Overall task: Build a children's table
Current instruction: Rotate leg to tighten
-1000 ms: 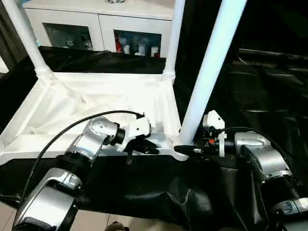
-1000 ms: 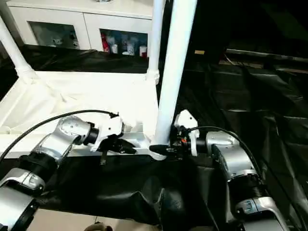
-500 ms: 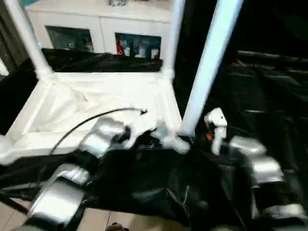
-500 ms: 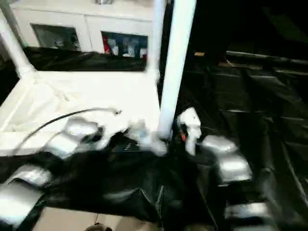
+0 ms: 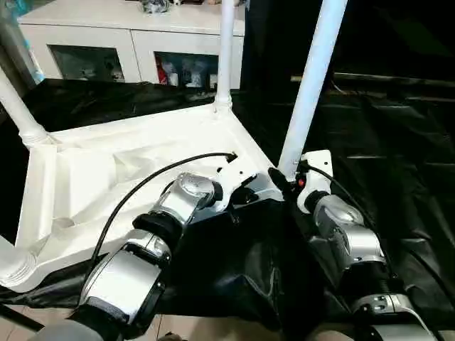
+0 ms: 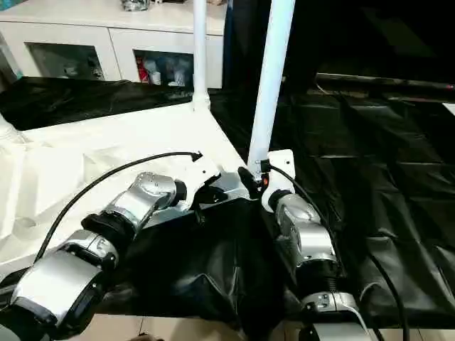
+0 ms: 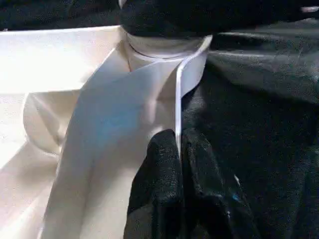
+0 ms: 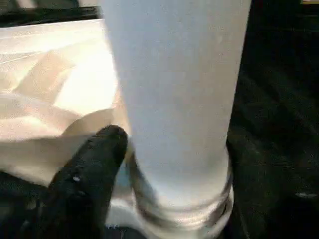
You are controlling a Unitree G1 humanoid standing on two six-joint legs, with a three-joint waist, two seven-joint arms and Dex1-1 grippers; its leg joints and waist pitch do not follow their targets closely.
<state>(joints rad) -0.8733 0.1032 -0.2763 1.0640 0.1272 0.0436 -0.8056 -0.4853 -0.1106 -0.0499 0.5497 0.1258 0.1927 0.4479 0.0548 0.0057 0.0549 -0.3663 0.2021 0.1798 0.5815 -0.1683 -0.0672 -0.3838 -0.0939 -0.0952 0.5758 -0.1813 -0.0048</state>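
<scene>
tabletop (image 5: pixel 106 177): white, lies underside up on a black sheet (image 5: pixel 398 185), ribs and raised rim facing up; its near right corner sits between the two grippers.
near right leg (image 5: pixel 313 78): stands upright in the near right corner socket, rising out of the top of the head views.
far right leg (image 5: pixel 225 50): upright in the far right corner socket.
far left leg (image 5: pixel 18 106): seated in the far left socket, leaning out to the left.
near left leg (image 5: pixel 11 263): only its base shows, in the near left socket at the left edge.
left gripper (image 5: pixel 242 201): closed, fingers (image 7: pixel 164 169) pinching the thin rim of the tabletop just left of the near right socket.
right gripper (image 5: pixel 284 183): jaws apart around the base of the near right leg; one black finger (image 8: pixel 94 159) lies against the leg just above the socket collar; whether it clamps the leg cannot be told.
cabinet (image 5: pixel 128 35): white, glass doors, beyond the far edge of the sheet.
floor (image 5: pixel 213 327): pale strip at the near edge.
</scene>
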